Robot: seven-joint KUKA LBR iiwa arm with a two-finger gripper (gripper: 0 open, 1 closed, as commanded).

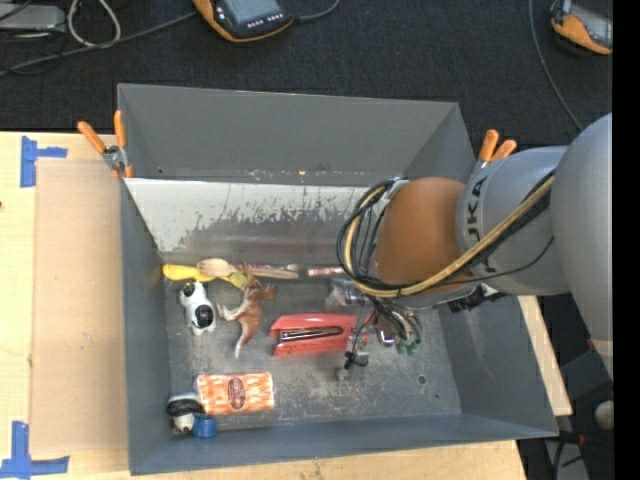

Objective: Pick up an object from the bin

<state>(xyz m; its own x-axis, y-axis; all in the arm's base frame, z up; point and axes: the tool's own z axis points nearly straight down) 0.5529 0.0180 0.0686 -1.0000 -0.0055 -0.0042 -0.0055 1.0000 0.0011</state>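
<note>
We see the gripper (356,353) low at the right end of the red stapler (305,334) mid-bin (290,138), but cannot tell how far it is parted.

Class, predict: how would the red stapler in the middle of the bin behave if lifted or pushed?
The red stapler looks rigid, so probably won't flop. Lying flat and long, it would likely slide, not roll. Held by the end beside the gripper, it may tilt.
</note>
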